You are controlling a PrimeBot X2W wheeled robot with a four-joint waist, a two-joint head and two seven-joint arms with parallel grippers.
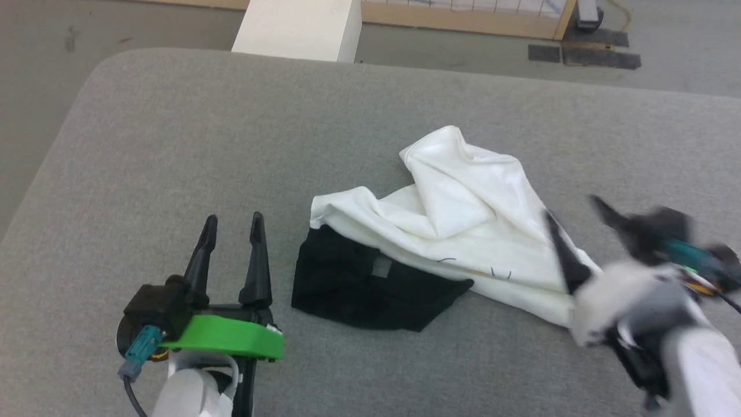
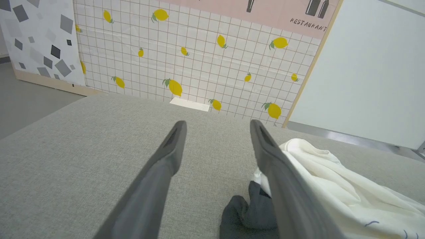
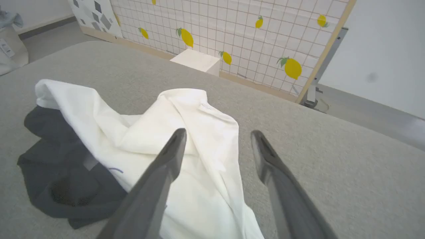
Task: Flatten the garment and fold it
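Nearest to the robot, the left gripper sits well above the grey padded surface, just beside the near-left edge of the garment. Its two fingers stand wide apart with nothing between them. I judge that it is placed there to take the black sleeve, which lies just to its right.

On the other side, the right gripper is blurred in the head view, at the right end of the garment. In its own wrist view its fingers are spread apart above the white cloth and grip nothing, so the cloth lies free.

A little farther, the garment rests in the middle of the surface as a crumpled heap. The white body is bunched in folds with one corner raised on the far side, and the black sleeve is pushed out at the near left. It is not flat, so the flattening seems hardly started and the folding not begun. The grippers probably stand at opposite ends so that each can pinch an edge and draw the cloth out. A pinch may catch two layers.

Farthest, past the edge of the surface, stand a white box and a panel with lemons
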